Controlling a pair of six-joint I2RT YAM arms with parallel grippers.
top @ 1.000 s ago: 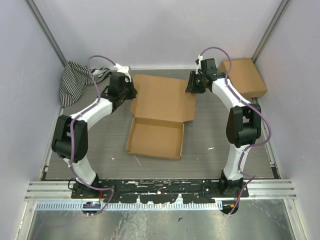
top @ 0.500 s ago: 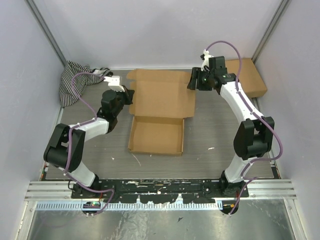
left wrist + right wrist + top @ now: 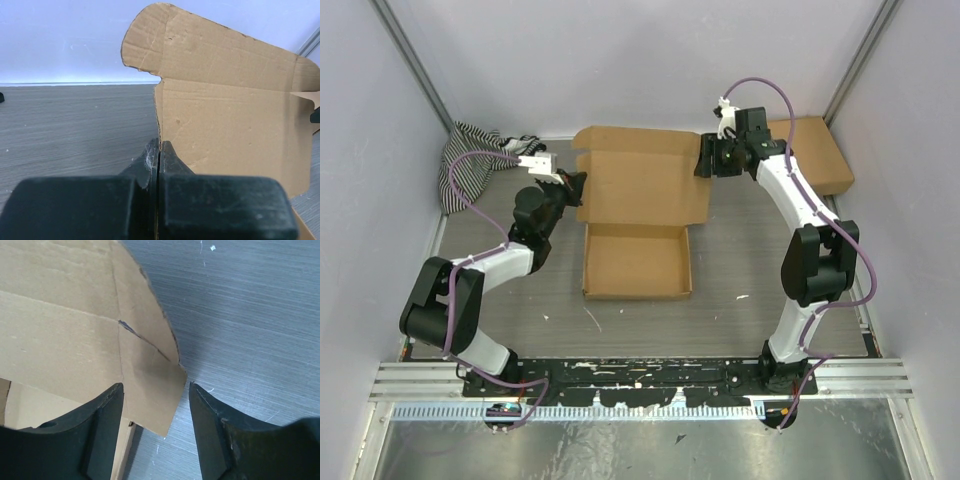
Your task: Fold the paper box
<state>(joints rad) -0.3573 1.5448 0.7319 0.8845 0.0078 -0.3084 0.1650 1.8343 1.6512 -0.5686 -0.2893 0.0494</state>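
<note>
Tray of paper box (image 3: 636, 262) shows bare cardboard floor, lid raised — left gripper (image 3: 159, 152) clamped on lid's edge, right gripper (image 3: 156, 395) gaping astride its corner flap

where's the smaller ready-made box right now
Top view: the smaller box sits in the far right corner of the table, right of the paper box, beyond the right pincer.

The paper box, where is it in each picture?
Top external: paper box in the middle of the grey table.
Left wrist: right half, pinched by the left hand.
Right wrist: upper left, its corner inside the open right hand.
Shared landmark: the grey table.
</note>
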